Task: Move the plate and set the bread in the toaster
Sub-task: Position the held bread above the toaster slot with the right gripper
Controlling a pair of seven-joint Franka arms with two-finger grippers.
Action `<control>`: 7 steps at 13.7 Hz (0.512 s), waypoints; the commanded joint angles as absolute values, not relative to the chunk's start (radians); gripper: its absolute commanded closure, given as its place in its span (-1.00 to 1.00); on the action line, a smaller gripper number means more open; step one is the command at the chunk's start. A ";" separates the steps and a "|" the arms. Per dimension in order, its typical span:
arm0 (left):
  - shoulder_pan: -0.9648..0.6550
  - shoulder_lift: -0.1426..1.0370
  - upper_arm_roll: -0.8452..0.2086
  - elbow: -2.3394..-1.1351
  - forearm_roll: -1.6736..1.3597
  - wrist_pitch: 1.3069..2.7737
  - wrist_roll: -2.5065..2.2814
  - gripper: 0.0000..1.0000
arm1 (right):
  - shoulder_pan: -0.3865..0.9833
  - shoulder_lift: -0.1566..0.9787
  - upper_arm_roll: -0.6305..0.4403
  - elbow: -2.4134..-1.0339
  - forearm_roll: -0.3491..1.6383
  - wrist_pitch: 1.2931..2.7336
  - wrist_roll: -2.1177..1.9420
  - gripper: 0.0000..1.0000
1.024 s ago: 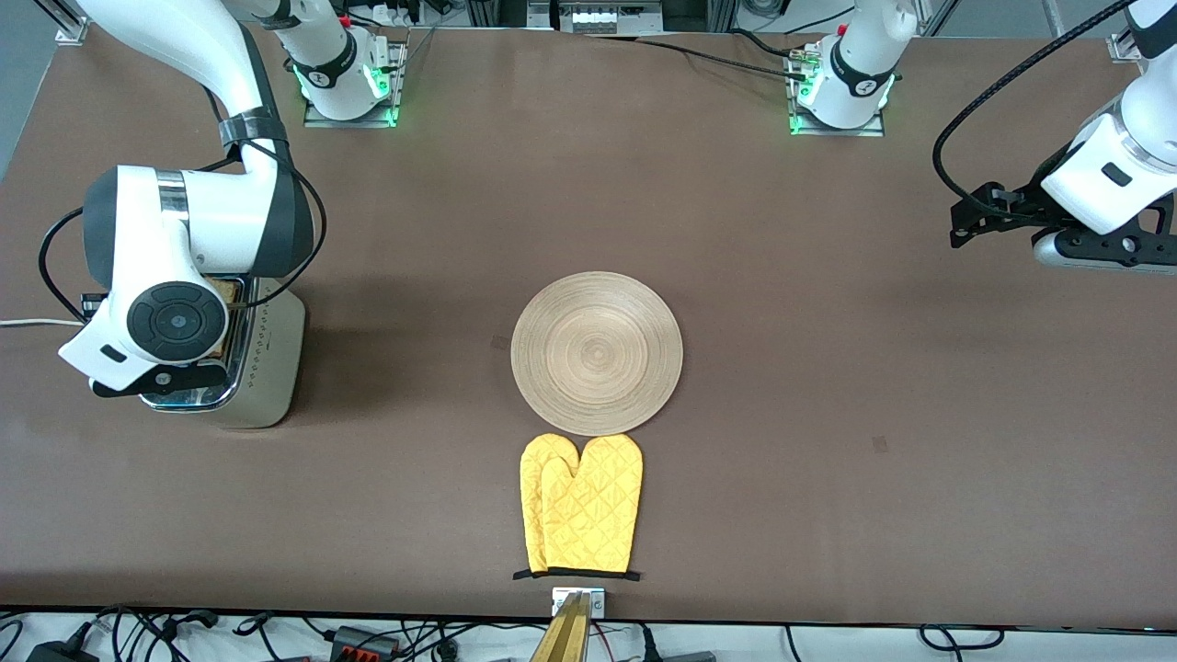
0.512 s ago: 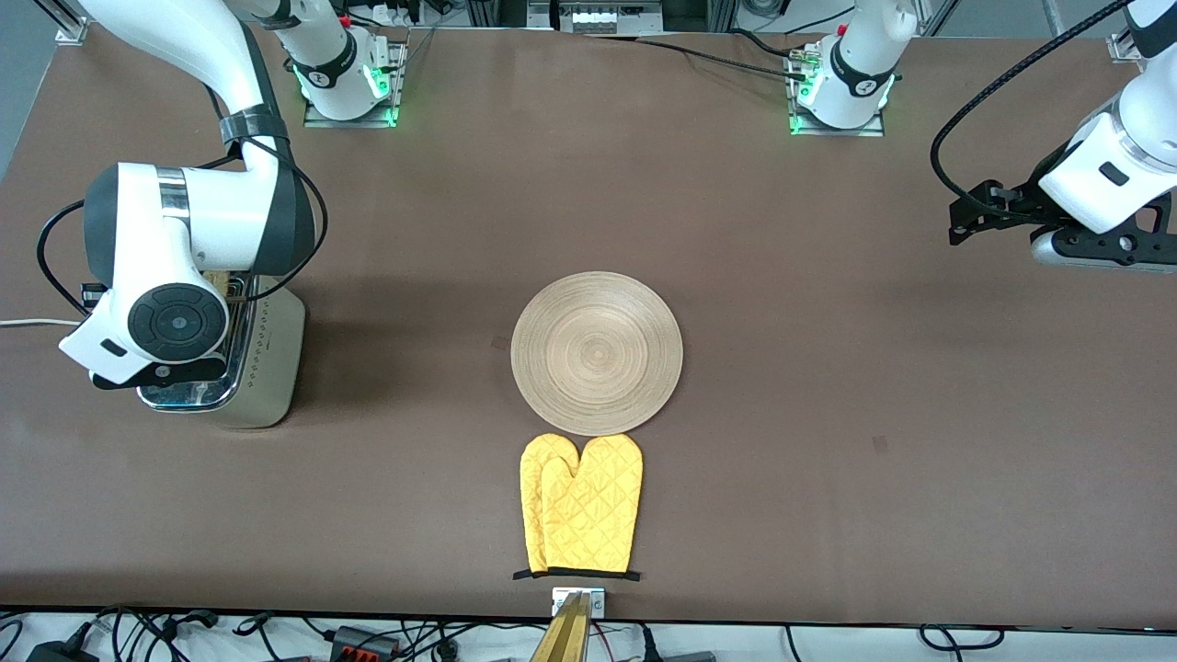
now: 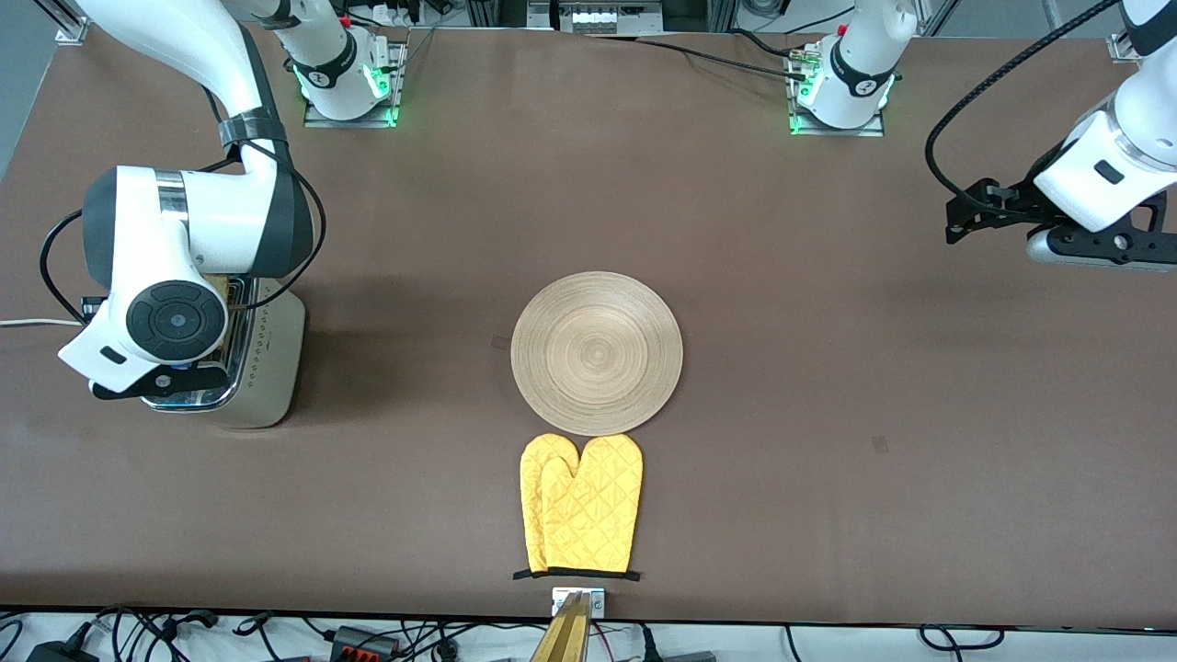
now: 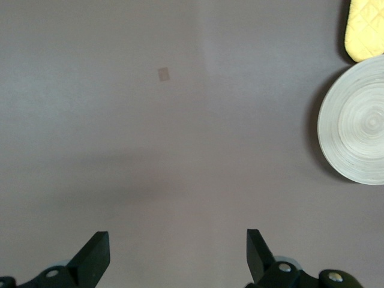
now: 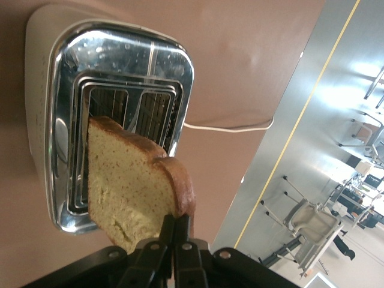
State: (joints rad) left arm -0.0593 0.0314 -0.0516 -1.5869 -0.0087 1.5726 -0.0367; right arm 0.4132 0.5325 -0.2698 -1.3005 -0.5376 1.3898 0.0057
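My right gripper (image 5: 175,219) is shut on the crust edge of the bread (image 5: 129,180), a tan slice with a dark brown crust. It holds the slice tilted, right over the slots of the toaster (image 5: 120,54). I cannot tell whether the slice's low edge is inside a slot. In the front view the right arm's wrist covers the chrome top of the toaster (image 3: 271,368) and hides that gripper. The wooden plate (image 3: 597,353) lies bare at the table's middle and also shows in the left wrist view (image 4: 360,132). My left gripper (image 4: 177,240) is open and empty over bare table at the left arm's end (image 3: 961,216).
A pair of yellow oven mitts (image 3: 579,504) lies just nearer the front camera than the plate, touching its rim; it also shows in the left wrist view (image 4: 366,27). The toaster's white cord (image 5: 228,127) runs off the table edge at the right arm's end.
The right wrist has shifted slightly over the toaster with the bread. The left gripper has hardly moved. The plate and mitts have not moved.
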 commanded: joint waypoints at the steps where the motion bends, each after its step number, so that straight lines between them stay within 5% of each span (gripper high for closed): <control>1: -0.061 0.035 -0.072 -1.560 0.011 1.548 -0.052 -1.00 | 0.405 0.532 -0.267 -1.310 -0.538 1.417 0.008 1.00; 7: -0.049 0.037 -0.055 -1.560 0.011 1.543 -0.051 -1.00 | 0.405 0.549 -0.267 -1.312 -0.526 1.445 0.017 1.00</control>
State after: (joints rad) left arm -0.0530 0.0314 -0.0623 -1.5856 -0.0084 1.5669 -0.0404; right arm 0.4082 0.5543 -0.2698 -1.3017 -0.5369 1.4359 0.0057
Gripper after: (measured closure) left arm 0.000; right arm 0.974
